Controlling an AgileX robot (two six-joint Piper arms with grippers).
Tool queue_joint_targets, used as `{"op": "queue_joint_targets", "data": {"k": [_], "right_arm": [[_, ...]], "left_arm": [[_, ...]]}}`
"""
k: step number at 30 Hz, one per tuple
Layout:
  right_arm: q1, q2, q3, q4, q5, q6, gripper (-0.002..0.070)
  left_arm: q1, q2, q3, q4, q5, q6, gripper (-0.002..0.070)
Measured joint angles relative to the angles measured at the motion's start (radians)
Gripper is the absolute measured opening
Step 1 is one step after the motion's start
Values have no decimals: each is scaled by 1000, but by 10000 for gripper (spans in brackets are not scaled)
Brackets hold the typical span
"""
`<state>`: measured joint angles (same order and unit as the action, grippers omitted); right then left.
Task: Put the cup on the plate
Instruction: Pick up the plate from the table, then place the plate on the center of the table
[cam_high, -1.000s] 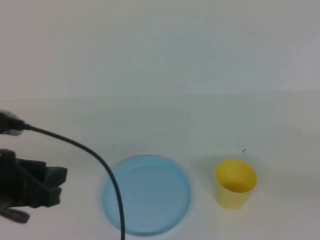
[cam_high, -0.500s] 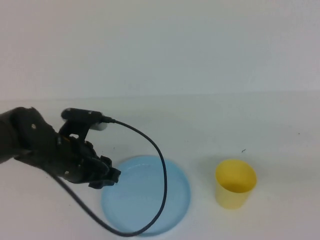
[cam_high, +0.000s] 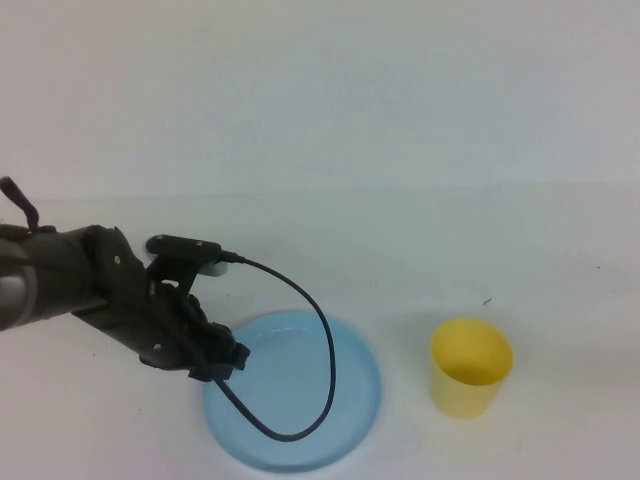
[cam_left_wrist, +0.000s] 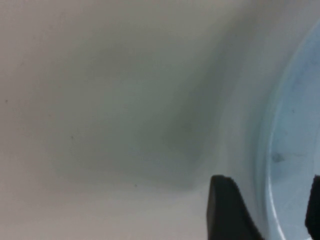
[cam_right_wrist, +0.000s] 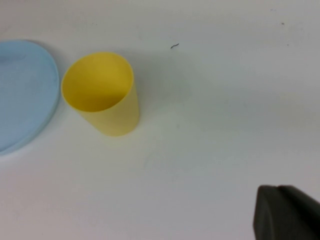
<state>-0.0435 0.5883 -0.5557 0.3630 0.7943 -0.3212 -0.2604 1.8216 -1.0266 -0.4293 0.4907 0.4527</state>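
We see the left gripper (cam_high: 228, 362) low over the plate's (cam_high: 340, 400) near-left edge, fingers spread and holding nothing — odd, since the cup (cam_high: 471, 379) stands upright on the table just right of the plate, untouched. The right gripper (cam_right_wrist: 285, 214) sits back from the cup; it is shut, holding nothing.

We see the plate (cam_left_wrist: 295, 150) cut off, blurred; right claw (cam_right_wrist: 287, 212) only a dark corner; left arm (cam_high: 110, 295) hides plate's edge.
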Motion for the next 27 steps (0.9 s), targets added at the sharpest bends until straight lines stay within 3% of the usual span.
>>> {"op": "queue_joint_targets", "data": {"k": [6, 11, 14, 27], "right_arm": [[0, 0, 0, -13, 0, 0, 1], [0, 0, 0, -14, -17, 0, 1], [0, 0, 0, -15, -35, 0, 1], [0, 42, 0, -20, -58, -51, 1]], "left_arm": [[0, 52, -16, 23, -14, 0, 280], [-2, 72, -32, 18, -36, 28, 91], [-2, 75, -56, 5, -41, 29, 36], [-129, 118, -194, -19, -42, 41, 8]]}}
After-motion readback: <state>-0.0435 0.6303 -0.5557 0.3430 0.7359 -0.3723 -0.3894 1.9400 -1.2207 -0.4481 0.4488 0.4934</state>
